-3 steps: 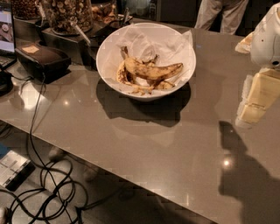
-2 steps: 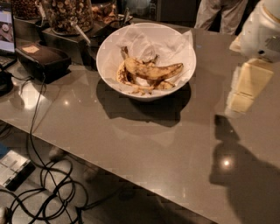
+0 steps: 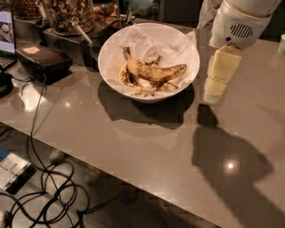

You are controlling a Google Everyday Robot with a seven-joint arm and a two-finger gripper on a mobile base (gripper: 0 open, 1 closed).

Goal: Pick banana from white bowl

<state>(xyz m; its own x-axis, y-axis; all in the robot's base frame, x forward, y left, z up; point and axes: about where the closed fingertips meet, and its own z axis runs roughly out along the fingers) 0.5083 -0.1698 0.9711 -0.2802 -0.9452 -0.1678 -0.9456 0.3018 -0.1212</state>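
Note:
The white bowl (image 3: 109,53) stands on the grey table, lined with crumpled white paper. The banana (image 3: 156,72) lies in it, dull yellow with brown blotches, pointing right, with thin brown-yellow peel scraps (image 3: 124,75) beside and below it. My gripper (image 3: 219,78) hangs from the white arm at the upper right. It sits just to the right of the bowl's rim, above the table, apart from the banana.
A glass jar of nuts (image 3: 67,13) and dark trays stand behind the bowl at the upper left. A black box (image 3: 42,60) with a cable lies left of the bowl. The table's front edge (image 3: 111,171) runs diagonally; cables lie on the floor below.
My gripper has moved left, from further right over the table to just beside the bowl's right rim. The bowl and banana have not moved.

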